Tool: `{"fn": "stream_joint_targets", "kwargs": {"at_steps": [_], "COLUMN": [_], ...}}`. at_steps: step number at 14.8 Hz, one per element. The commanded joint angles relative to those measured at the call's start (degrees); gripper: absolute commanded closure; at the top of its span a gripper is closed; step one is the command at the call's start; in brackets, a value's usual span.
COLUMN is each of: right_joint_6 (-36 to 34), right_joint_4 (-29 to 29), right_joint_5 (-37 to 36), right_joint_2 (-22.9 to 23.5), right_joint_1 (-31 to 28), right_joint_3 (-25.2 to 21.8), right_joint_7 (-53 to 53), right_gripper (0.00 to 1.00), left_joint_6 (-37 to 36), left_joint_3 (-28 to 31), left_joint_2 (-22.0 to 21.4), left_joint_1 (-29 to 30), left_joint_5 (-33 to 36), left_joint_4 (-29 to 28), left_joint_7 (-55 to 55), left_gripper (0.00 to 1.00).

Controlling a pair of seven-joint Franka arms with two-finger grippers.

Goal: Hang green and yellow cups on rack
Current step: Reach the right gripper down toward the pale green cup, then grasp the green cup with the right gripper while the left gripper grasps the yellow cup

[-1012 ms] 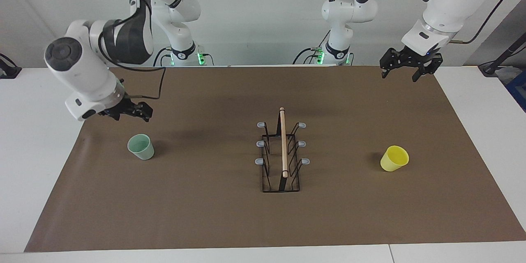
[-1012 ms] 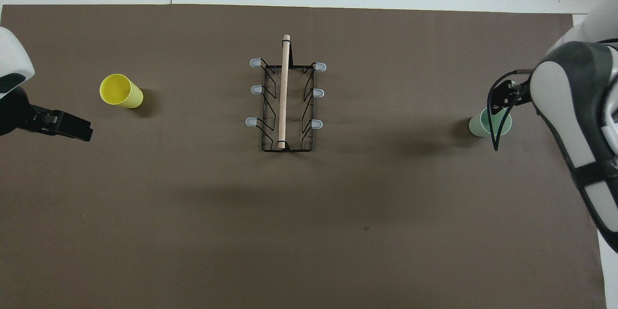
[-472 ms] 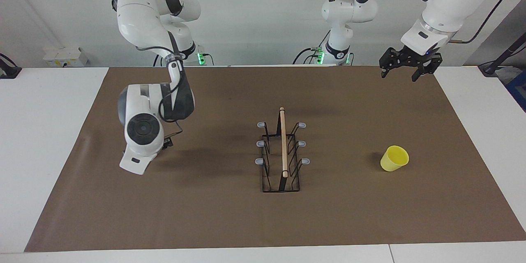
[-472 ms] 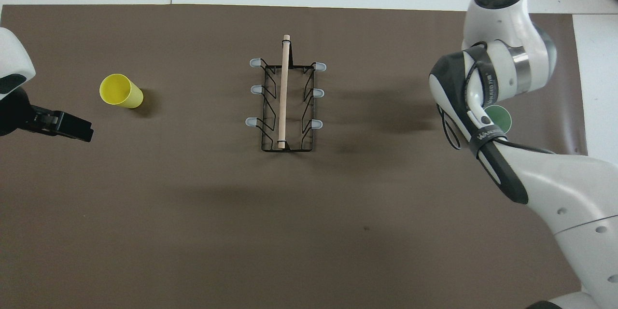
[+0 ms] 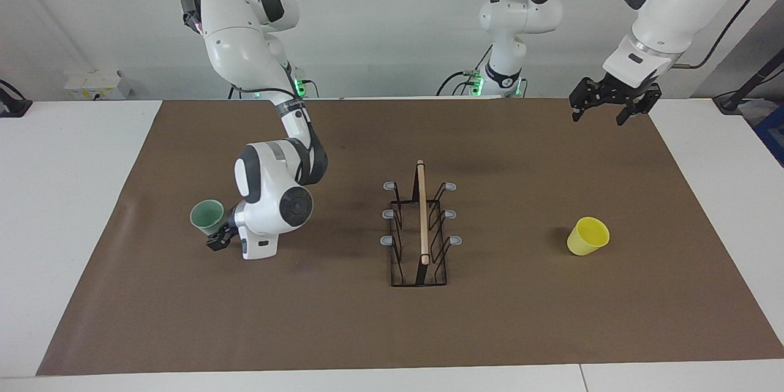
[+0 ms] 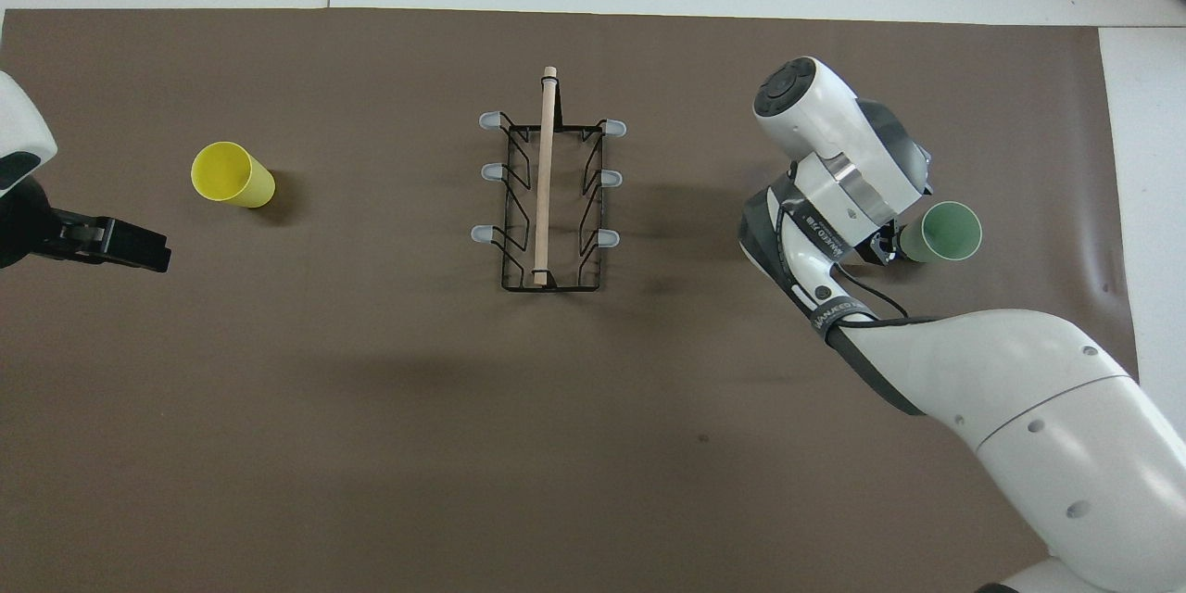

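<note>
The pale green cup (image 5: 206,215) (image 6: 947,232) stands upright on the mat toward the right arm's end. My right gripper (image 5: 218,237) (image 6: 888,246) is low at the cup's foot, on the side toward the rack, and open. I cannot tell whether the fingers touch the cup. The yellow cup (image 5: 588,236) (image 6: 227,174) stands alone toward the left arm's end. The black wire rack (image 5: 421,226) (image 6: 547,195), with its wooden rod and grey-tipped prongs, stands mid-table with nothing on it. My left gripper (image 5: 606,109) (image 6: 139,246) waits open in the air over the mat's edge.
A brown mat (image 5: 306,318) covers most of the white table (image 5: 61,196). The right arm's bulky white wrist (image 5: 275,208) (image 6: 834,167) hangs low between the green cup and the rack.
The right arm swung down and round, bringing its gripper from above the green cup to low beside it on the rack side. The cups, the rack and the left gripper have barely moved.
</note>
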Motion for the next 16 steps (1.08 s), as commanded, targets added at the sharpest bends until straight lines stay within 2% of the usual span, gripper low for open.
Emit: {"fn": "stream_joint_targets", "kwargs": {"at_steps": [1,5,9,16], "right_joint_6": [0.8,1.1,-0.7,0.2], "right_joint_4": [-5.5,-9.6,-12.2,-16.3], "right_joint_5": [-7.1,-14.4,-21.5,-24.2], "right_joint_2": [-1.9,-1.0,-1.1,-1.9], "right_joint_1": [0.7,4.0,3.3,1.7], "right_joint_3": [0.6,0.6,0.5,0.6], "right_joint_7": [-6.8,-6.8,-5.5,-1.6], "right_gripper": [0.00,0.00,0.00,0.00], "left_joint_6": [1.9,1.9,5.9,6.9], "left_joint_3": [-0.1,-0.1,-0.1,0.3], "left_joint_2": [3.4,13.8,20.4,38.8], "left_joint_1": [0.9,4.1,7.2,13.1], "left_joint_5": [-3.7,-11.0,-14.5,-15.7], "left_joint_4": [1.0,10.2,13.3,28.4], "left_joint_7": [-2.1,-15.7,-29.2,-45.9], "left_gripper": [0.00,0.00,0.00,0.00]}}
